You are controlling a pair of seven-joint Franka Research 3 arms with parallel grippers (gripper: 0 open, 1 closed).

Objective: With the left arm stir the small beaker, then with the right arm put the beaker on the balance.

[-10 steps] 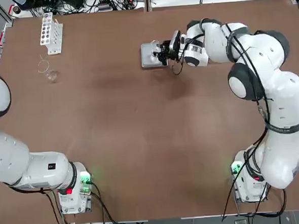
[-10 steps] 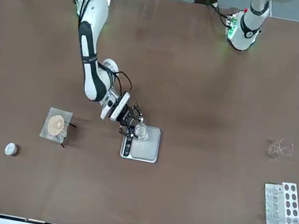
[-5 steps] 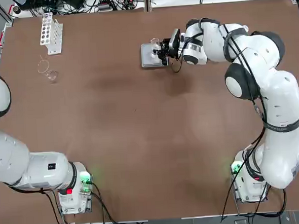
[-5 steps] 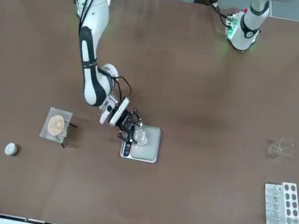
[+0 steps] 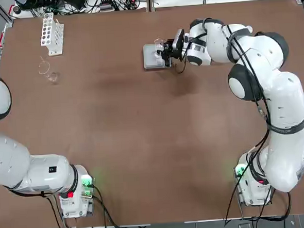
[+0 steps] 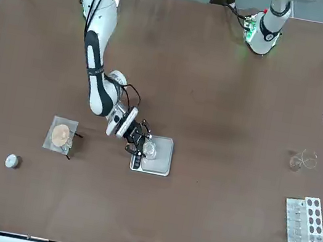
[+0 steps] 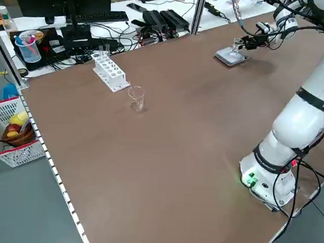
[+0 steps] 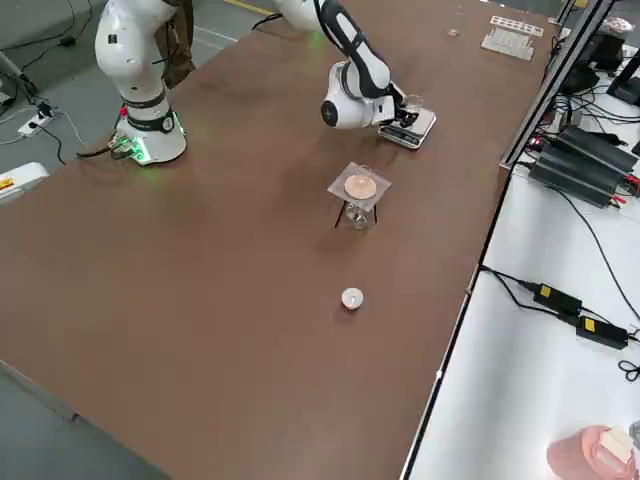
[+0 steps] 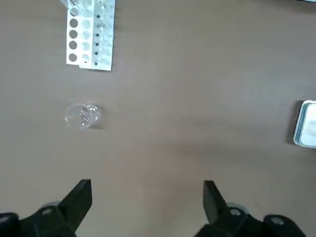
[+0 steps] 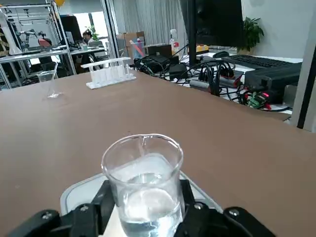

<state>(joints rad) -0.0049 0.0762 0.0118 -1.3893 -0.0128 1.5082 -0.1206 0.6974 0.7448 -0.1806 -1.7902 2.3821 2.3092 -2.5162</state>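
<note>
Beaker [image 10: 148, 205] shifted slightly — right pincer [image 10: 145, 188] above balance [image 6: 159, 159].

Open lane: bare tbl [image 5: 138, 146] betw. the two arm bases. R side blocked by R arm [image 5: 291, 110] reaching over to scale [image 5: 149, 57]. Far L: rack [image 5: 52, 35] + glass vessel [image 5: 48, 74] in the way.

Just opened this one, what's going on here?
The robot's right claw is shut on the small beaker, which has clear liquid in it, and holds it at the balance, over the metal plate. Whether the beaker already rests on the plate, I can't tell. The left claw is open and holds nothing, off at the left side of the table. A wider glass vessel stands near the white test-tube rack.
</note>
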